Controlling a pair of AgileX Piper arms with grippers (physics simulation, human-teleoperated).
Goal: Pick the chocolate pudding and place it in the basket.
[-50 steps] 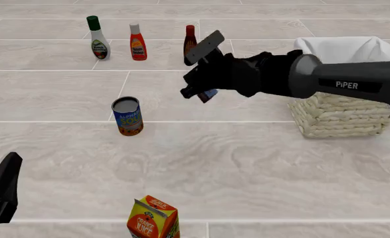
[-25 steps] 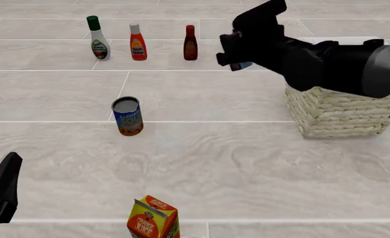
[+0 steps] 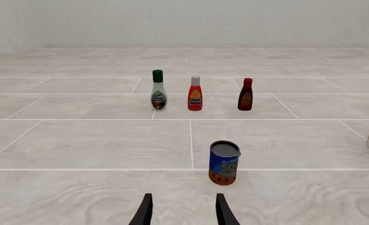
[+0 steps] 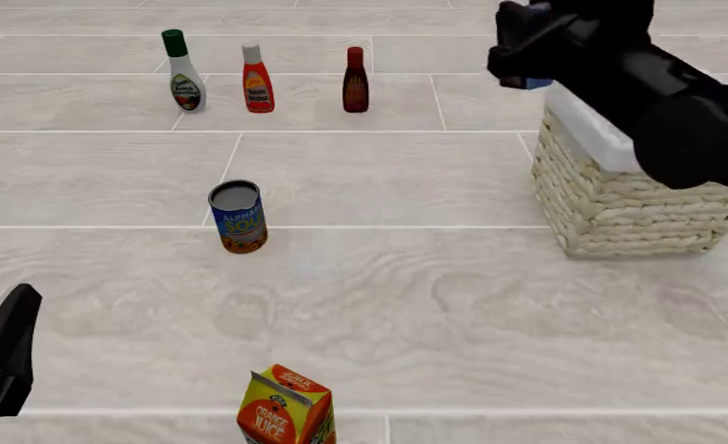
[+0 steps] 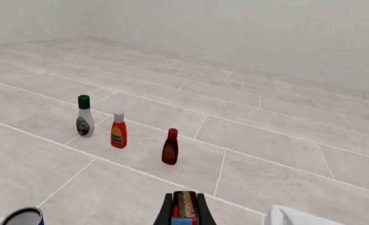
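My right gripper (image 4: 519, 57) is shut on the chocolate pudding (image 5: 185, 206), a small dark brown box with a blue band and red lettering, seen between the fingers in the right wrist view. In the front view only a blue sliver of the chocolate pudding (image 4: 537, 83) shows under the gripper. The gripper hangs high, just over the far left rim of the pale wicker basket (image 4: 629, 208) with its white lining, whose corner also shows in the right wrist view (image 5: 290, 218). My left gripper (image 3: 184, 214) is open and empty, low at the near left (image 4: 0, 361).
A blue-labelled soup can (image 4: 238, 216) stands left of centre. An orange juice carton (image 4: 286, 407) stands at the near edge. Three bottles stand in a far row: white dressing (image 4: 183, 70), red ketchup (image 4: 257, 79) and dark sauce (image 4: 355, 80).
My right arm has carried the pudding up and to the right, from the middle of the floor to the basket's far left rim. The left arm has not moved.
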